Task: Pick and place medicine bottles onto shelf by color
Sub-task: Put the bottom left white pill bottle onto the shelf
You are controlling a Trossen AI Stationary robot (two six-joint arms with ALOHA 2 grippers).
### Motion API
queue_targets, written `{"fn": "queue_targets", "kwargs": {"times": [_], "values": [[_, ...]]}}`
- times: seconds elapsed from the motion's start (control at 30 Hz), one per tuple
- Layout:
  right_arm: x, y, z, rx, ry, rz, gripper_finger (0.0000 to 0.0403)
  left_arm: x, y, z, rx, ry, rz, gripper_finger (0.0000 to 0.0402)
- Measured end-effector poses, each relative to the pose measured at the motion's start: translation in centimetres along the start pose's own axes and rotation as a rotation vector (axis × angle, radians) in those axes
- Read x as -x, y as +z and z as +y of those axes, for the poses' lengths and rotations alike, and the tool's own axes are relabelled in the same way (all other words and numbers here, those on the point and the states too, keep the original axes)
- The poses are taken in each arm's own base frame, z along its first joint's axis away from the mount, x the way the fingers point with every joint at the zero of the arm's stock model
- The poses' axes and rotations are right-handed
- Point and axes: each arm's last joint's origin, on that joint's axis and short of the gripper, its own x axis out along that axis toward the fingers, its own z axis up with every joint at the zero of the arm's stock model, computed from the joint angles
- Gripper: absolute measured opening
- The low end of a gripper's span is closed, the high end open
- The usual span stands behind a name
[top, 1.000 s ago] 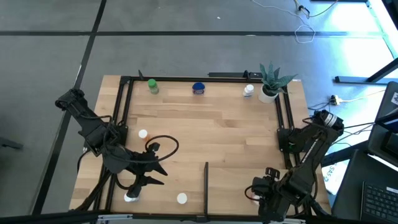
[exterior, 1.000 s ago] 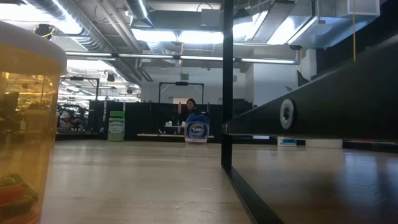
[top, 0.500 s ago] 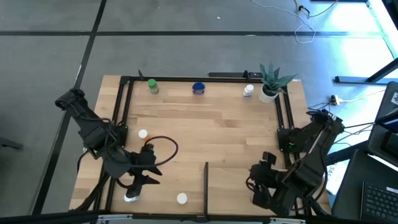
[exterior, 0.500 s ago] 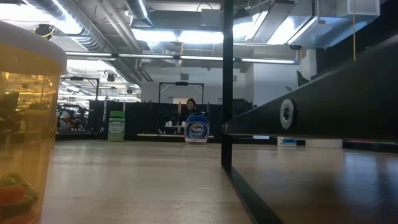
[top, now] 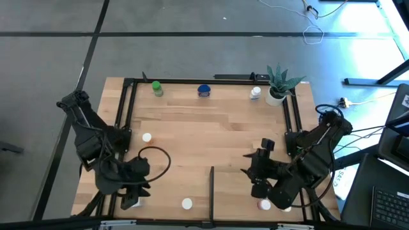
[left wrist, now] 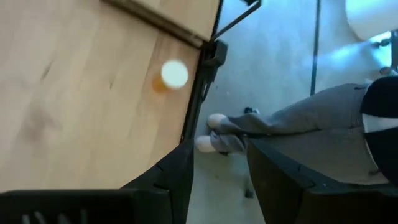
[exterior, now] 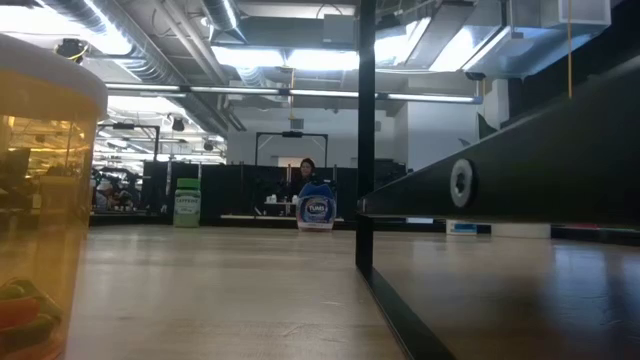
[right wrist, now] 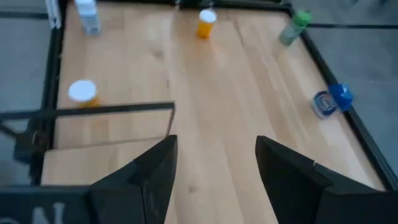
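The shelf (top: 217, 128) is the light plank area inside black rails. At its far edge stand a green bottle (top: 156, 88), a blue bottle (top: 204, 91) and a pale bottle (top: 255, 93). A white-capped bottle (top: 146, 137) stands near the left rail, and four more at the near edge (top: 134, 203) (top: 186, 204) (top: 263, 205). My left gripper (top: 139, 190) hovers at the near left, open and empty (left wrist: 217, 180). My right gripper (top: 252, 171) hangs right of the divider bar (top: 211, 185), open and empty (right wrist: 214, 168).
A potted green plant (top: 278, 83) stands in the far right corner. A loose black cable loop (top: 153, 160) lies by my left arm. In the left wrist view, a person's leg and shoe (left wrist: 261, 124) show on the floor past the table's rail.
My left gripper has drawn back toward the near left corner and rolled about its own line. My right gripper has risen from the near edge, clear of the bottles there, turned, and gone toward the table's middle. No bottle has moved.
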Motion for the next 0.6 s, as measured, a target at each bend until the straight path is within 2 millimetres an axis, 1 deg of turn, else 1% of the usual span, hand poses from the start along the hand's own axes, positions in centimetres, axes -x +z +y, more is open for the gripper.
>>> {"fn": "queue_targets", "kwargs": {"times": [0.2, 0.4, 0.5, 0.6], "values": [[-0.5, 0.5, -0.5, 0.005, -0.034, -0.014, 0.0218, 0.3, -1.7, 0.2, 0.202, 0.064, 0.068, 0.0144], [-0.8, 0.8, -0.9, -0.004, -0.062, -0.022, 0.0218, -1.0, -3.7, 0.7, 0.301, 0.13, 0.106, 0.0144], [-1.1, 0.9, -1.1, -0.013, -0.066, -0.018, 0.0218, -1.7, -4.2, 0.9, 0.351, 0.149, 0.107, 0.0144], [-1.4, 1.3, -1.3, -0.033, -0.053, -0.015, 0.0218, -2.2, -4.5, 1.0, 0.346, 0.163, 0.108, 0.0144]]}}
